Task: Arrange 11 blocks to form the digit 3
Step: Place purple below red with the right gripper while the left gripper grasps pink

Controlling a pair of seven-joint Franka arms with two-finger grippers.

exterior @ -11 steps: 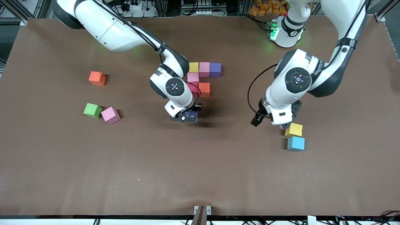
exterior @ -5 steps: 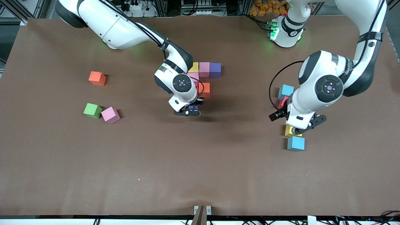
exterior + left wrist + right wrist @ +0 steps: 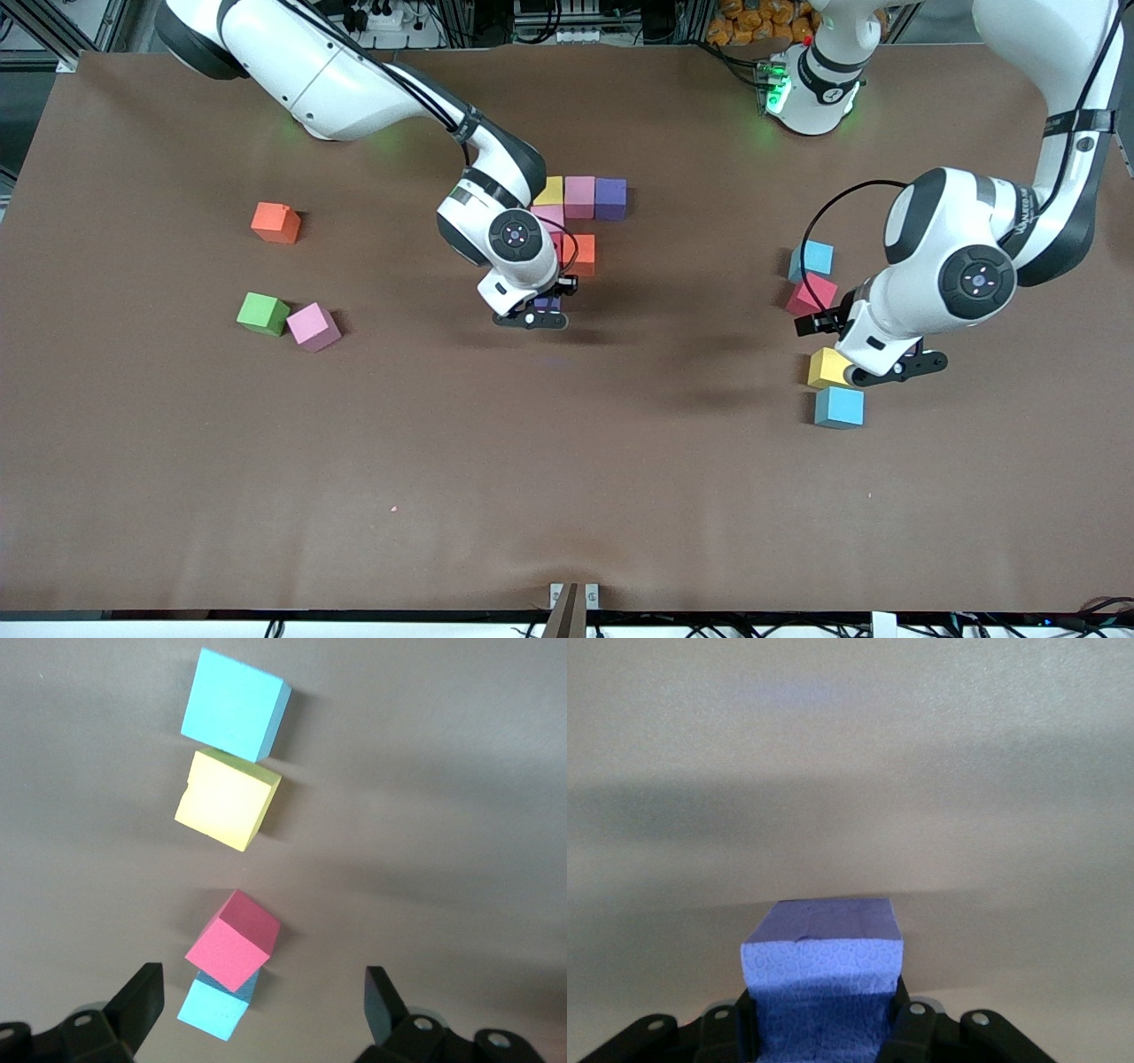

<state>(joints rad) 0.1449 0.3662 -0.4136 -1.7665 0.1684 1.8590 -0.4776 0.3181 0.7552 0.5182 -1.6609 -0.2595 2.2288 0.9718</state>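
— Nearest first?

— Light blue cube (image 3: 839, 407), then the yellow cube (image 3: 827, 368) touching it, one step farther from the front camera. Left gripper (image 3: 893, 369) high above the worktop, jaws spread wide, holding nothing. Wrist view: yellow (image 3: 228, 799) ahead of the open jaws, red cube (image 3: 233, 939) between them, set askew.

— And the right gripper (image 3: 534, 321)?

— Farther back than the yellow cube, toward the right arm's end. Jaws clamped on a purple cube (image 3: 822, 967), low over the worktop (image 3: 567, 461).

— Which way to the digit 3 (image 3: 574, 220)?

— Just farther from the camera than the held cube; orange cube (image 3: 579, 253) closest. Probably the next slot lies beside it, though the wrist hides that spot.
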